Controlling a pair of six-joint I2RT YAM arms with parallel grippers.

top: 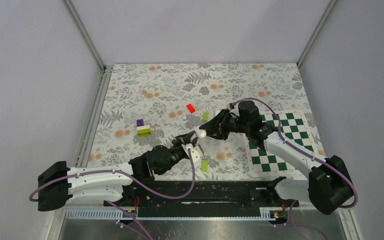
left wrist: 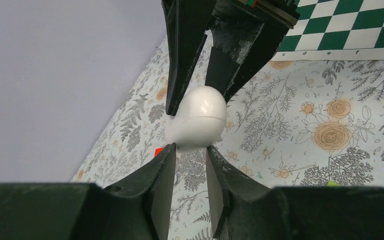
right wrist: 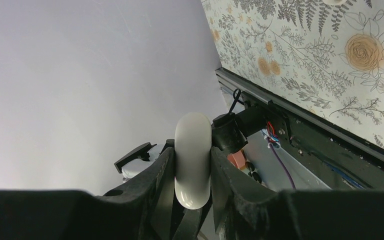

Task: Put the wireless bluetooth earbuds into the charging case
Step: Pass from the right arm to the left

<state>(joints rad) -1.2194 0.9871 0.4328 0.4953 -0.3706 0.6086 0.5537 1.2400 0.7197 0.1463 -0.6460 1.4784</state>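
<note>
TWO ARMS, ONE CASE: The right end effector (right wrist: 192, 157) is clenching the case (left wrist: 200, 119) between its fingers and holding it, apparently lifted, over the middle of the floral surface (top: 175, 80). The left end effector (left wrist: 190, 148) is just beside it. Its fingers are standing slightly apart, with their tips at or close to the lower shell; whether they are touching cannot be told. The seam around the case is reading as shut, so the lid looks not yet opened. The earbuds are not showing clearly in any view. A red block (top: 190, 107) and a green block (top: 205, 165) are lying nearby on the surface, and a chequered mat (top: 280, 142) is lying beneath the right arm.

The step in hand appears to be opening the case between the two arms, ahead of any inserting. The next move is likely calling for the left fingers to catch one half near the seam and prise it apart while the right grip is holding firm. The glossy, rounded shell is looking liable to slip.
</note>
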